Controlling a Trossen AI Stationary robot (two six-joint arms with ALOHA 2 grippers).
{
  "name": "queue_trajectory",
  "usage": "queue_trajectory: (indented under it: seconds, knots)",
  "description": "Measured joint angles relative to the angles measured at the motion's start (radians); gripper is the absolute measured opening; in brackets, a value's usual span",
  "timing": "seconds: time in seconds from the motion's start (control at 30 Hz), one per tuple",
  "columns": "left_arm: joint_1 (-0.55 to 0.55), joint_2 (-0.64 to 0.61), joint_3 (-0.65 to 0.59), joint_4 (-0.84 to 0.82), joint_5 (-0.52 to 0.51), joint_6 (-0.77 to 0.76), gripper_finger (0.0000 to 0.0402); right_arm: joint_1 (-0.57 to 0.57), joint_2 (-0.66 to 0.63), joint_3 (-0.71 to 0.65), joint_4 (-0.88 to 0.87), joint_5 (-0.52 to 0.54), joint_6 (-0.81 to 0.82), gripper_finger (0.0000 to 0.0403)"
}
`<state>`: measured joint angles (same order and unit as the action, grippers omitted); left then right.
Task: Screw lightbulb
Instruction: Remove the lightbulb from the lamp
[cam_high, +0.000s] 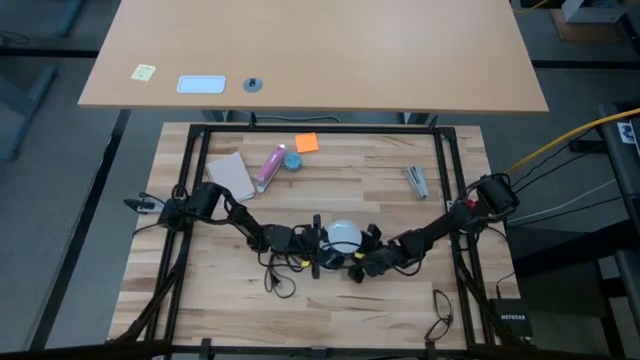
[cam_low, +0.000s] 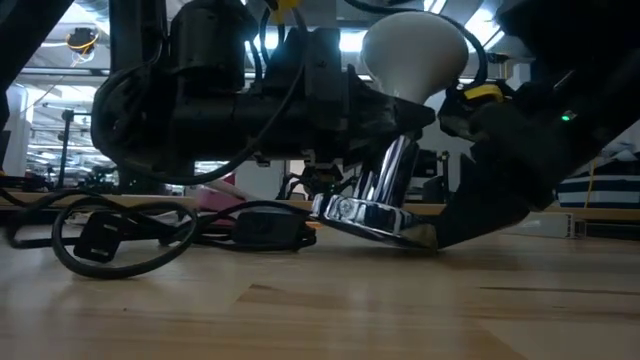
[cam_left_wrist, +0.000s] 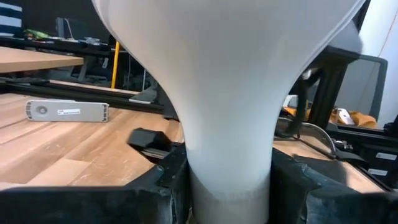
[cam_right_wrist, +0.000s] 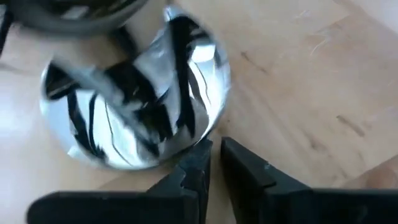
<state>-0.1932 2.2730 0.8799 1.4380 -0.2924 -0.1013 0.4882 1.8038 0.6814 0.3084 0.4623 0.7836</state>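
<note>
Lightbulb (cam_high: 343, 235): one, frosted white, near the table's front middle between my two grippers, globe up and narrow neck down over the lamp base.

Lamp base (cam_low: 372, 213): one, shiny silver disc with an upright stem, tilted in the low view so one edge lifts off the wood; its black cord (cam_low: 120, 237) loops away across the boards.

Left gripper (cam_left_wrist: 229, 186): one, my fingers (cam_left_wrist: 165, 183) clamped on the bulb's neck, one either side. The globe fills most of my left wrist view and hides what lies below the neck.

Right gripper (cam_right_wrist: 214, 163): one, low at the base's rim. Jaws a narrow gap apart with bare wood showing between the tips; one tip is at the disc's edge, but whether it grips I cannot tell.

Wooden table (cam_high: 300, 300): one, ringed by a black frame.

Far half of the table: one orange note (cam_high: 306, 143), one small blue round object (cam_high: 293, 160), one pink tube (cam_high: 269, 168), one white card (cam_high: 231, 176), one grey piece (cam_high: 416, 181). All well apart from the bulb.

Hard to make out: the joint of bulb and socket, covered by my arms from above and by dark housings in the low view.

Open room: bare boards at the front corners and on the right side, except for a black cord loop at the right front; cord crowds the left front.
</note>
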Motion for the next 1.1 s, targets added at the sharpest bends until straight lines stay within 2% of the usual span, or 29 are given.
queue_trajectory:
  seconds: [0.07, 0.2, 0.27, 0.43, 0.6, 0.8, 0.93, 1.1]
  knots:
    - [0.000, 0.000, 0.000, 0.000, -0.010, 0.001, 0.0139, 0.006, 0.000, 0.001, 0.002, -0.006, 0.000, 0.0045]
    - [0.015, 0.006, 0.002, -0.015, -0.091, 0.031, 0.0139, 0.014, -0.008, 0.020, 0.105, -0.090, -0.005, 0.0023]
    - [0.015, 0.001, 0.000, -0.029, -0.137, 0.031, 0.0139, 0.011, -0.011, 0.016, 0.130, -0.079, -0.035, 0.0015]
    - [0.018, 0.003, 0.000, -0.028, -0.125, 0.025, 0.0139, 0.009, -0.006, 0.016, 0.154, -0.046, -0.104, 0.0008]
    - [0.016, 0.003, -0.001, -0.027, -0.116, 0.013, 0.0139, 0.005, -0.014, 0.012, 0.113, 0.039, -0.110, 0.0007]
    - [0.013, 0.003, -0.001, -0.027, -0.108, 0.003, 0.0139, -0.005, -0.051, 0.010, -0.018, 0.197, -0.111, 0.0006]
    - [0.008, 0.003, -0.001, -0.027, -0.104, 0.000, 0.0139, -0.042, -0.057, 0.010, -0.073, 0.220, -0.111, 0.0006]
    - [0.001, 0.003, -0.002, -0.007, -0.102, -0.003, 0.0139, -0.112, -0.057, 0.009, -0.165, 0.189, -0.112, 0.0006]
